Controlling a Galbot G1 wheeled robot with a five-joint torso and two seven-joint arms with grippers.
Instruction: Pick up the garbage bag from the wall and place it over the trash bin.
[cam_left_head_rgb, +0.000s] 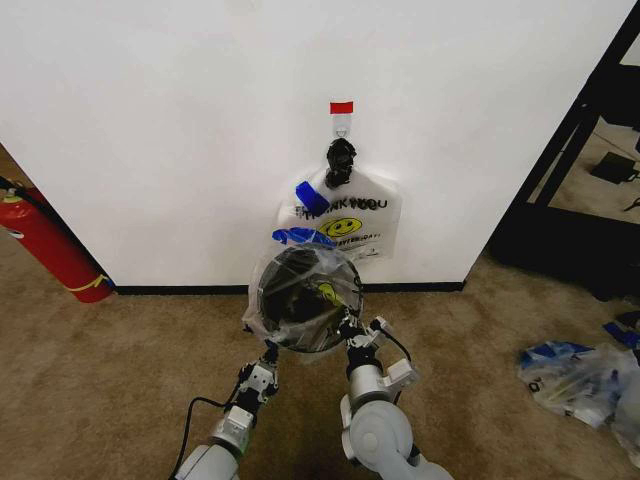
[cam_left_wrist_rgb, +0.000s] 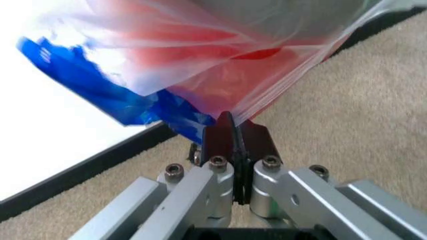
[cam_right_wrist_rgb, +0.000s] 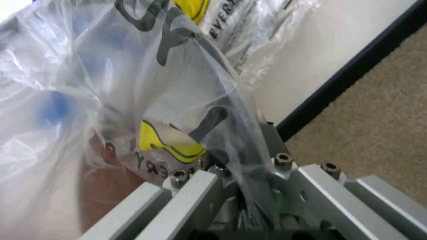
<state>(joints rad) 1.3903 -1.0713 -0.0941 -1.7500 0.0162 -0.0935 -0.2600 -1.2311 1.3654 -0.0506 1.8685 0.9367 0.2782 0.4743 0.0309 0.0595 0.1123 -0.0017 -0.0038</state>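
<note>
The head camera looks down from above at the plain white wall (cam_left_head_rgb: 150, 130) and brown carpet floor (cam_left_head_rgb: 110, 380). The left wrist camera sits right behind the left hand (cam_left_wrist_rgb: 233, 131), facing the thin clear plastic garbage bag (cam_left_wrist_rgb: 220, 65) at close range. The right wrist camera, pressed close, shares that bag (cam_right_wrist_rgb: 133, 90) and the wall's black baseboard (cam_right_wrist_rgb: 347, 70).
</note>
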